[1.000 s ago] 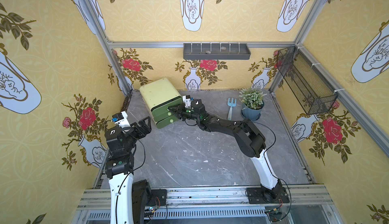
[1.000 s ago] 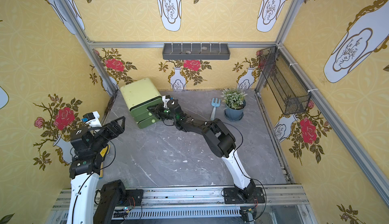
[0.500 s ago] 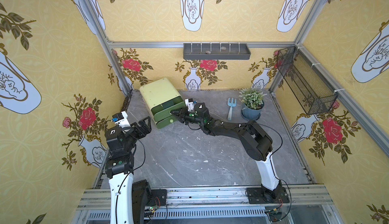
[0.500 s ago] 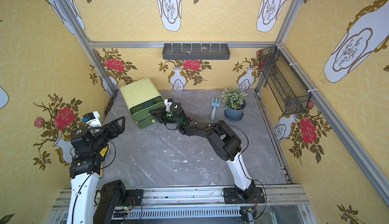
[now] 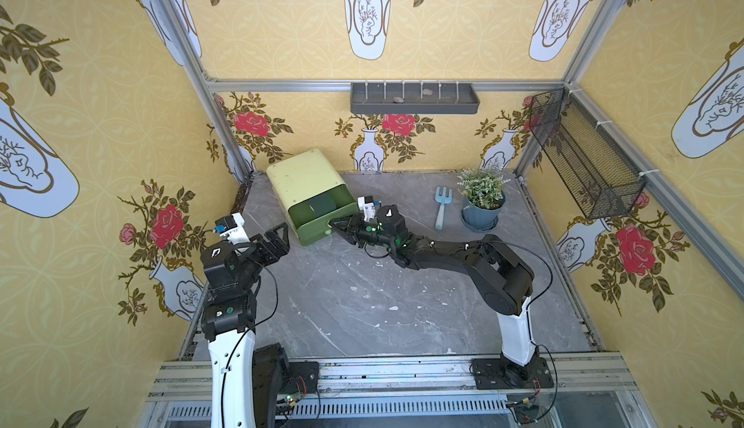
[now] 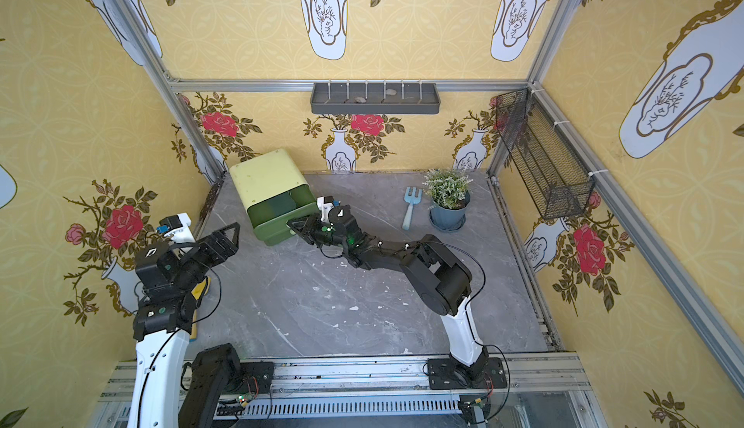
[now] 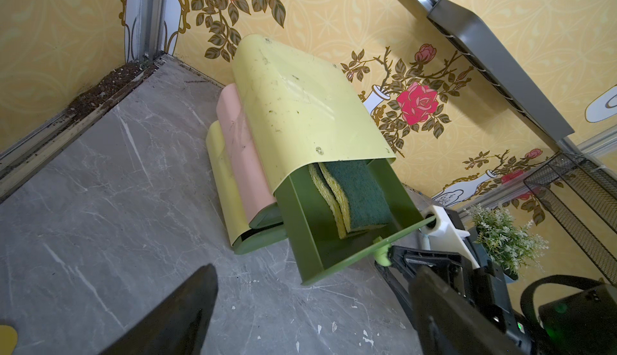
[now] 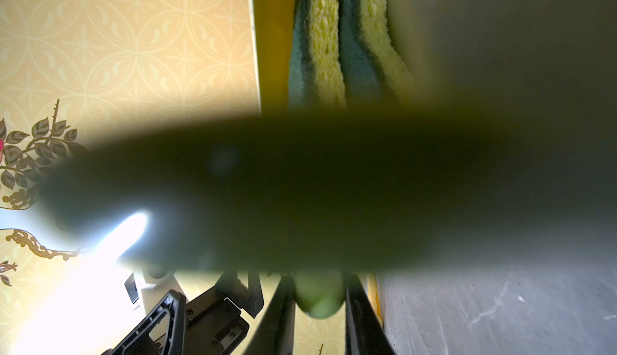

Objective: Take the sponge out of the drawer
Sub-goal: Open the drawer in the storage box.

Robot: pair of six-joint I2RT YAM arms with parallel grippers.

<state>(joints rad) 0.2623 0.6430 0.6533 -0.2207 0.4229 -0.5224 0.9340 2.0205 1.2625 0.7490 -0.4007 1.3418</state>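
Note:
A pale yellow-green drawer cabinet (image 5: pixel 302 176) (image 6: pixel 267 176) stands at the back left. Its top green drawer (image 7: pixel 302 223) (image 5: pixel 310 214) is pulled out. Two yellow sponges with green scouring pads lean side by side inside it: the nearer sponge (image 7: pixel 357 189) (image 8: pixel 325 46) and a second one (image 8: pixel 377 36). In the top views only a dark green patch of sponge (image 5: pixel 322 206) shows. My right gripper (image 5: pixel 336 226) (image 6: pixel 294 226) (image 8: pixel 319 303) is shut on the drawer's green knob (image 7: pixel 382 256). My left gripper (image 5: pixel 282 237) (image 6: pixel 229 237) (image 7: pixel 315 270) hangs open and empty in front of the cabinet.
A potted plant (image 5: pixel 481 200) and a blue hand fork (image 5: pixel 442 206) stand at the back right. A grey shelf (image 5: pixel 414 98) is on the back wall and a mesh basket (image 5: pixel 583 160) on the right wall. Something yellow (image 6: pixel 200 289) lies under the left arm.
My right gripper has drawn back from the cabinet with the knob in it, and the top drawer has slid out. The left arm has stayed still.

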